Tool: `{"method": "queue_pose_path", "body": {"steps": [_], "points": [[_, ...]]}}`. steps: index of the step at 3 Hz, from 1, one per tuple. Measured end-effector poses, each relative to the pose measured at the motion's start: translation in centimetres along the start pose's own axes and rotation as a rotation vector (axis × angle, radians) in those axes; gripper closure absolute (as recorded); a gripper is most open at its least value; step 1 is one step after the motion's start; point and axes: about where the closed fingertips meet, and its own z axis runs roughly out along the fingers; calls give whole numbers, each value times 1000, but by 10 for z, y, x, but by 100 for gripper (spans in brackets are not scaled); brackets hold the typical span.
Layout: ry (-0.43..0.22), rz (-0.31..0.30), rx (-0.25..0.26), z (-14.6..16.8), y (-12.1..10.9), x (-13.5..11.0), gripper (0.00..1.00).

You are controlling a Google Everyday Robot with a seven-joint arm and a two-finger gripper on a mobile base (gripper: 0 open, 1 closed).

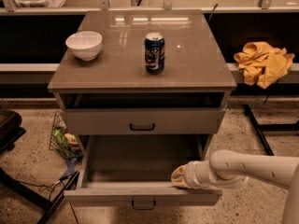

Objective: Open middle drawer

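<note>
The middle drawer (140, 193) is pulled far out of the grey-beige cabinet. Its wide shallow tray is bare, and its small black bar handle (143, 203) shows on the front. The drawer above it (142, 121) is shut. My gripper (180, 177) comes in from the right on a white arm (252, 168). Its tip is at the top edge of the open drawer's front, right of centre, inside the tray's front right corner.
On the cabinet top (196, 55) stand a white bowl (84, 45) at the left and a blue soda can (154, 53) in the middle. A yellow cloth (263, 62) lies on the ledge at right. A wire basket (63, 139) and cables lie on the floor at left.
</note>
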Motion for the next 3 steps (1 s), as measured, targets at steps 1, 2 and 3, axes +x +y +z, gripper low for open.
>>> {"method": "queue_pose_path", "body": {"steps": [1, 2, 3], "points": [[89, 16, -25, -1, 23, 5, 100], [232, 93, 3, -17, 40, 9, 100], [343, 241, -5, -34, 89, 14, 100]]}}
